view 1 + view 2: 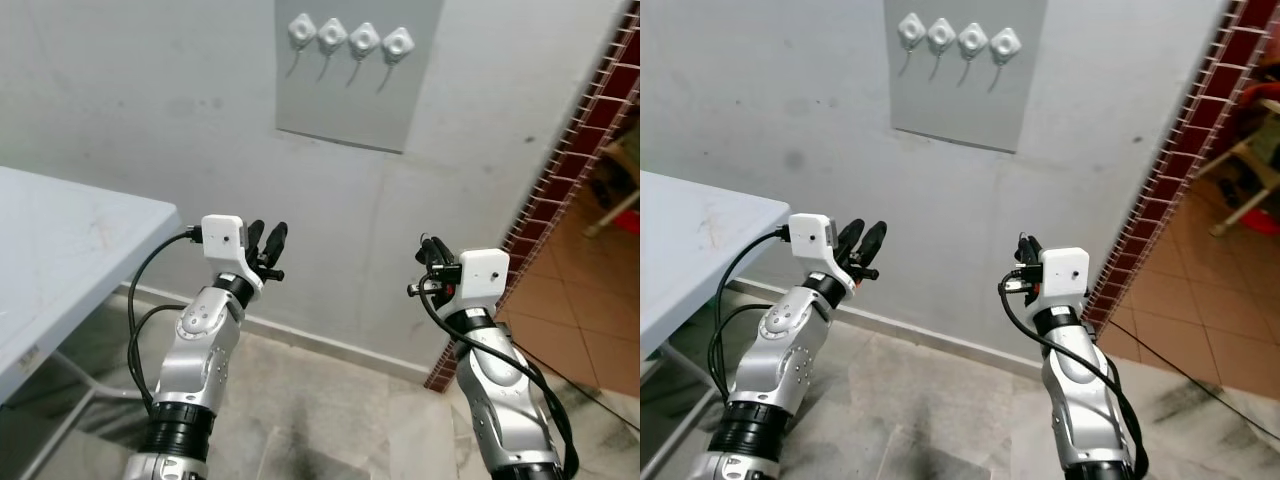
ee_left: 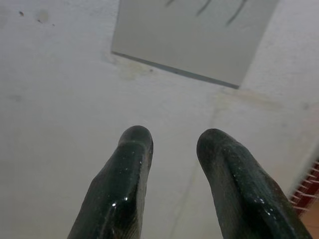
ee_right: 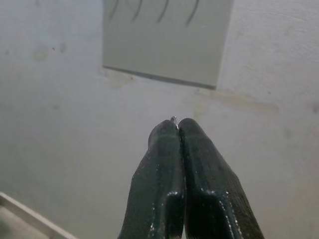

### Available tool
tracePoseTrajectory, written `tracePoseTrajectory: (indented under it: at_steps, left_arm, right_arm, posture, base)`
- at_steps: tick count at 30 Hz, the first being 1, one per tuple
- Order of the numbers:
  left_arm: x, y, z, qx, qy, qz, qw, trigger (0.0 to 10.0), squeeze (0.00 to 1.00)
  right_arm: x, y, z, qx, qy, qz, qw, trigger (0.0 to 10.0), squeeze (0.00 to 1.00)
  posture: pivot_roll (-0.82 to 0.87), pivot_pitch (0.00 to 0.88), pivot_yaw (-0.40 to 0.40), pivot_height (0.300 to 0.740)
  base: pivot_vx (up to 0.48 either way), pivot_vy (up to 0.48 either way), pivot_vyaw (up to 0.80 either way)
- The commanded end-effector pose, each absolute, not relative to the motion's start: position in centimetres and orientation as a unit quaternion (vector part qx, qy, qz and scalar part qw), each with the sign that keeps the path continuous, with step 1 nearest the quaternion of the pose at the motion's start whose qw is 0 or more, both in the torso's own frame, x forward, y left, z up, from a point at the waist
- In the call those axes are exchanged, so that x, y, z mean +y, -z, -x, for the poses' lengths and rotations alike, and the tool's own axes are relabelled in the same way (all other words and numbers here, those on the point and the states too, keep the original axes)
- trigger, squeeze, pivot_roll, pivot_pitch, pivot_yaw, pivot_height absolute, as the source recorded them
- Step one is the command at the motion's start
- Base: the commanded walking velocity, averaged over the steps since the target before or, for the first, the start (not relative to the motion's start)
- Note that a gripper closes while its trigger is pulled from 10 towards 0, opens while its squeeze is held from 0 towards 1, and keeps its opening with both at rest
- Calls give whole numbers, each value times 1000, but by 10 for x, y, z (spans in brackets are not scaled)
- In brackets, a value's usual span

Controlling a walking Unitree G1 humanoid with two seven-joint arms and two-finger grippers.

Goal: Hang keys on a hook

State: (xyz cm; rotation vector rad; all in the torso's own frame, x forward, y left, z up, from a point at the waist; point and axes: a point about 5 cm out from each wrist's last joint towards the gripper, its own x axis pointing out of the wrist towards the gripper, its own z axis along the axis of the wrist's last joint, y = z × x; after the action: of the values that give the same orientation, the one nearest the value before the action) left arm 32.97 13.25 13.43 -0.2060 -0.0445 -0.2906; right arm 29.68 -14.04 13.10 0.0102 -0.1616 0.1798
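Left hand (image 1: 268, 240) fingers apart, right hand (image 3: 178, 123) pinched on tiny metal tip (image 3: 173, 119), hooks (image 1: 347, 40) row level above.

Two silver arms (image 1: 195, 355) rise into the head view, built of rounded, brushed-metal segments with ribbed black collars near the lower joints. Each wrist carries a white, boxy camera housing (image 1: 224, 238) with rounded corners — a small dark screw hole shows on its face. Black cables loop from each housing down along the forearm. The left claw (image 1: 266, 240) has two long black fingers, glossy and round-tipped, with a small black knob at its base. The right claw (image 1: 431, 250) looks the same — black, glossy, with a red spot beside its mount.
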Motion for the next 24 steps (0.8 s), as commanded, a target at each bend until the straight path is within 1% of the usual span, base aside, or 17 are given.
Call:
tracePoseTrajectory:
  at_steps: [1, 14, 24]
  left_arm:
    - [123, -141, -330, -32, 159, 109, 981, 10000, 0]
    - [124, -141, -331, -30, 155, 118, 980, 10000, 0]
    - [124, -141, -332, -28, 152, 124, 980, 10000, 0]
  right_arm:
    - [-149, -136, -296, -90, -78, 0, 993, 10000, 0]
    - [-148, -136, -296, -90, -82, 0, 993, 10000, 0]
    - [-148, -136, -297, -89, -84, 0, 992, 10000, 0]
  posture:
    - [126, 0, -66, 740]
    - [124, 0, -66, 740]
    - [123, 0, -67, 740]
  base:
    - [428, 0, 0]
    - [411, 0, 0]
    - [319, 357, 0]
